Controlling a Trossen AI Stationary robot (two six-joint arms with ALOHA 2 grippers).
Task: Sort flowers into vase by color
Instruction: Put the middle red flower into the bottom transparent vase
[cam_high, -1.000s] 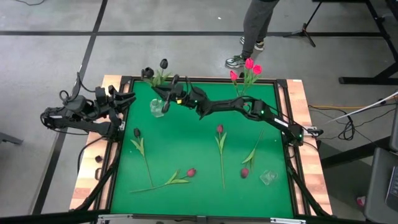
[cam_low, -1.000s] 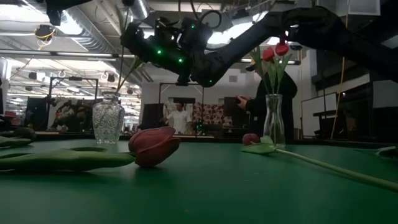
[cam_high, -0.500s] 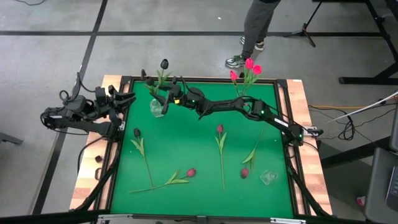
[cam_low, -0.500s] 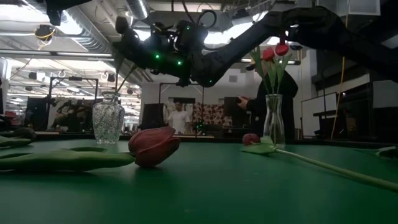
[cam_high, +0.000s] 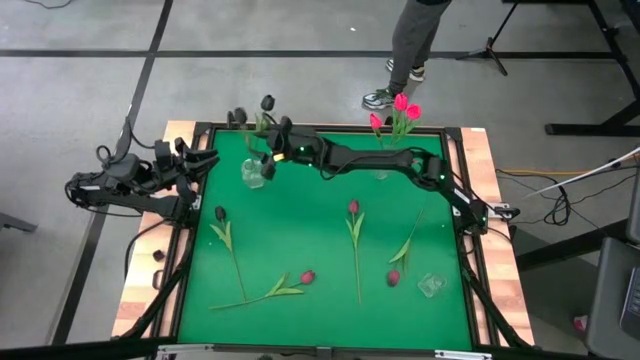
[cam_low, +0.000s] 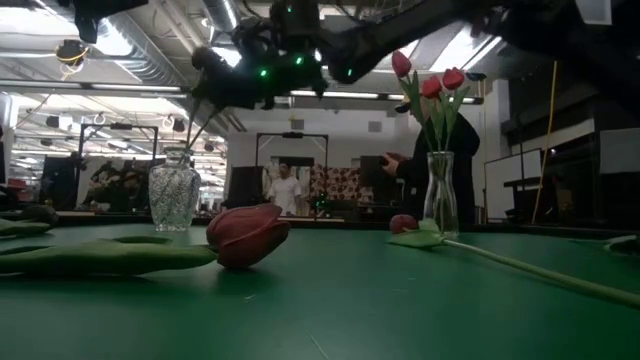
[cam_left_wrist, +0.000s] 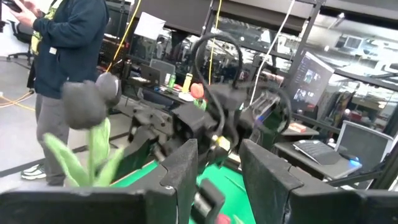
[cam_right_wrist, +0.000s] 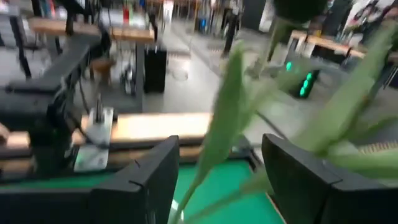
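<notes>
- Near edge of the green table (cam_high: 320, 300), about 6 o'clock: I see loose flowers lying flat. A red-headed one (cam_high: 307, 276) sits low left of centre, another red one (cam_high: 393, 278) low right, beside a small clear object (cam_high: 431, 286).
- Mid table: a red tulip (cam_high: 353, 208) with its stem pointing to 6, and a dark tulip (cam_high: 220, 214) at roughly 9 o'clock.
- My left gripper (cam_high: 205, 158) is parked off the table's 9–10 o'clock edge; fingers (cam_left_wrist: 180, 168) stand apart, nothing between them.
- My right gripper (cam_high: 268, 150) is stretched across to 11 o'clock, over the clear vase (cam_high: 252, 172). Jaws spread; green stems and leaves pass between the fingers (cam_right_wrist: 155, 168), not pinched.
- Dark tulips (cam_high: 267, 103) stand up out of that vase.
- Far edge, 1 o'clock: slim vase (cam_low: 438, 195) holding pink-red tulips (cam_high: 403, 106).
- A person (cam_high: 412, 45) stands beyond the table.
</notes>
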